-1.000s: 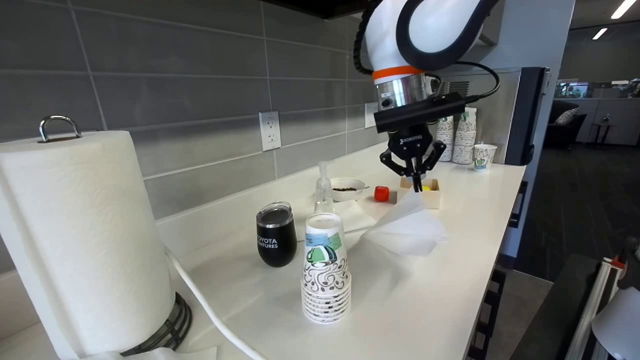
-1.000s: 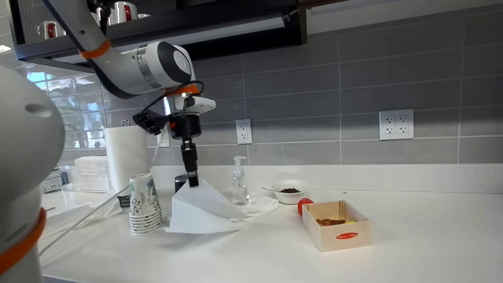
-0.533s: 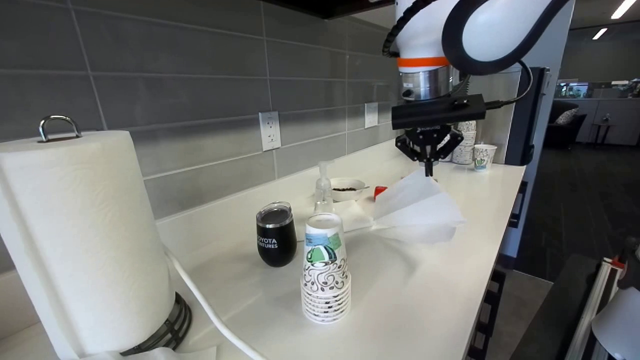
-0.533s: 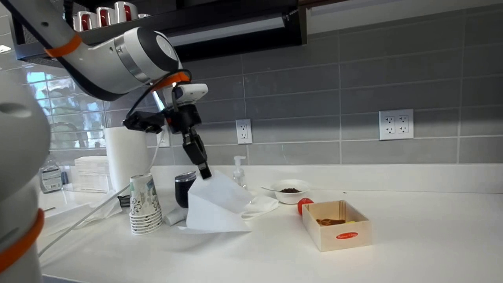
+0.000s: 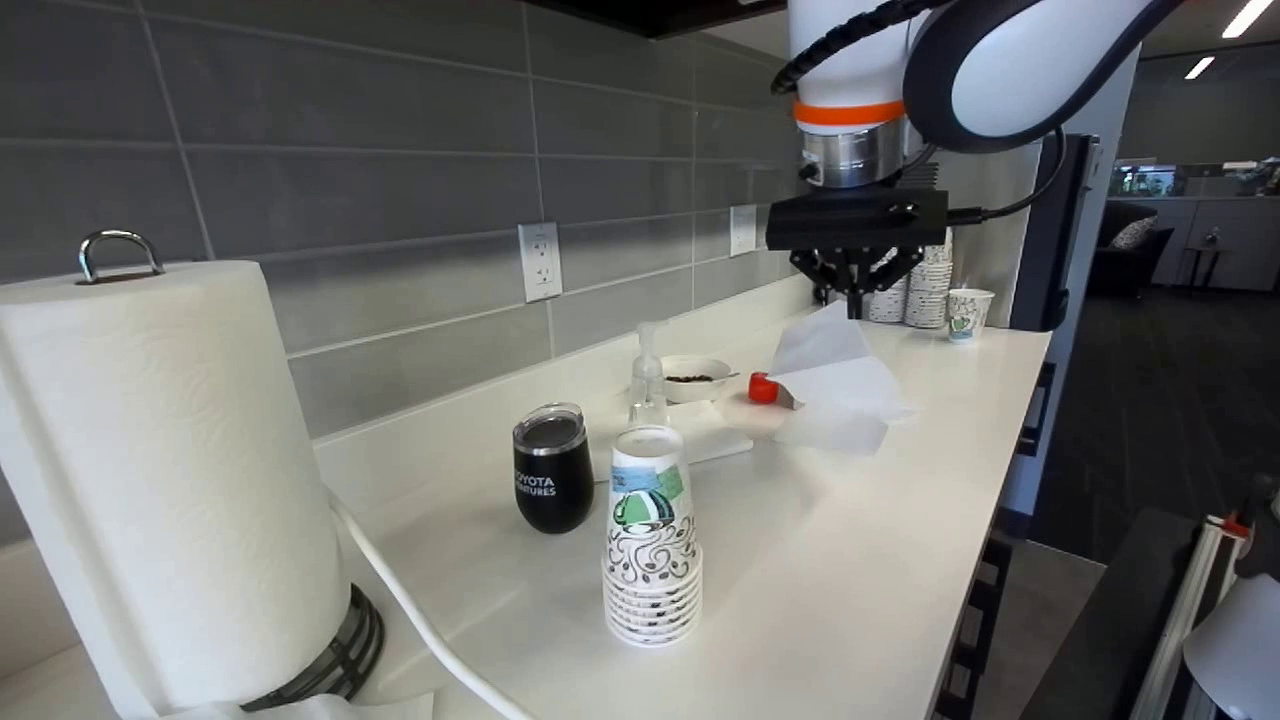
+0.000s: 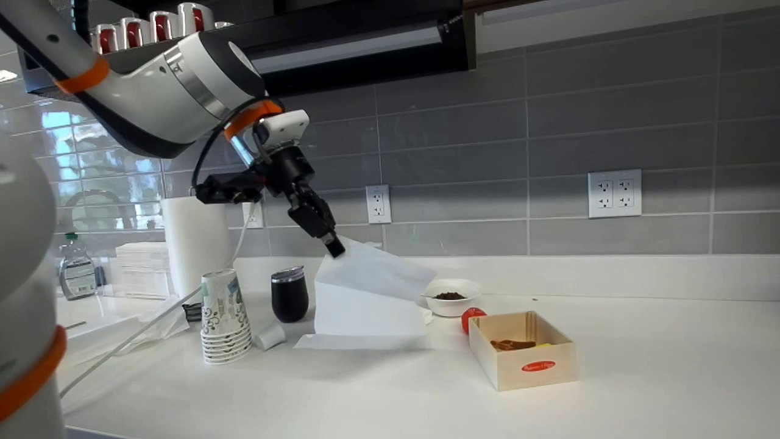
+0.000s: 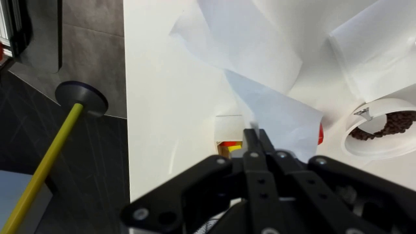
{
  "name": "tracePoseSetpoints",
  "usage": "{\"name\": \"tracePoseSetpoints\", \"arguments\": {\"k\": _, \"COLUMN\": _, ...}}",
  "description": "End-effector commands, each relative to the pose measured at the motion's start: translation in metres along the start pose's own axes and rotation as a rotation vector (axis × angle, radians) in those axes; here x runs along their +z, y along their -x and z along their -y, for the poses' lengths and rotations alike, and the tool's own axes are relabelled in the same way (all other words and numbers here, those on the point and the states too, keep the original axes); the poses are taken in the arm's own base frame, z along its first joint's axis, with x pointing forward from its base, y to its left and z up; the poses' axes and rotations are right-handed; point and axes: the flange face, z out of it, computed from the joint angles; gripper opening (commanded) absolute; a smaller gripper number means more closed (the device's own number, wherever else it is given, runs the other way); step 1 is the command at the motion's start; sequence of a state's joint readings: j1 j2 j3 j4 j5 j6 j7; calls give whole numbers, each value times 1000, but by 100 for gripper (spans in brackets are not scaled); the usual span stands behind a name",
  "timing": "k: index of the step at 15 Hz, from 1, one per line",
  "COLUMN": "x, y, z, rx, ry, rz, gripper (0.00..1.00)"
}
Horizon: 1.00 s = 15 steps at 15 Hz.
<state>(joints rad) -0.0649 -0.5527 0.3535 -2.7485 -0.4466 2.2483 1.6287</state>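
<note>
Tool (image 6: pixel 334 246) pinching white paper sheet (image 6: pixel 367 305), bowl (image 6: pixel 448 310) of dark pellets (image 6: pixel 450 296), wooden box (image 6: pixel 510 372) holding brown and yellow pieces (image 6: pixel 512 345)

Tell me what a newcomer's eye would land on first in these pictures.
Probably the white sheet pinched in the gripper over the counter. Next, perhaps the upside-down stack of patterned paper cups in the foreground of an exterior view, with a black tumbler nearby. The open wooden box stands out too, right of centre in an exterior view.
</note>
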Motion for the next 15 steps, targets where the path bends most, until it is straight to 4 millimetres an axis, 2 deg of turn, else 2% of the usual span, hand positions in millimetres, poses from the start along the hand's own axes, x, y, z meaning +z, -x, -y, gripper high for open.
{"name": "tracePoseSetpoints", "arguments": {"k": 1, "x": -7, "y": 17, "z": 9, "rx": -22, "ry": -53, "rz": 59, "gripper": 0}}
{"name": "tracePoseSetpoints", "arguments": {"k": 9, "x": -47, "y": 72, "z": 42, "rx": -159, "ry": -366, "rz": 207, "gripper": 0}}
{"name": "tracePoseSetpoints", "arguments": {"k": 15, "x": -55, "y": 88, "z": 59, "rx": -206, "ry": -538, "rz": 255, "gripper": 0}}
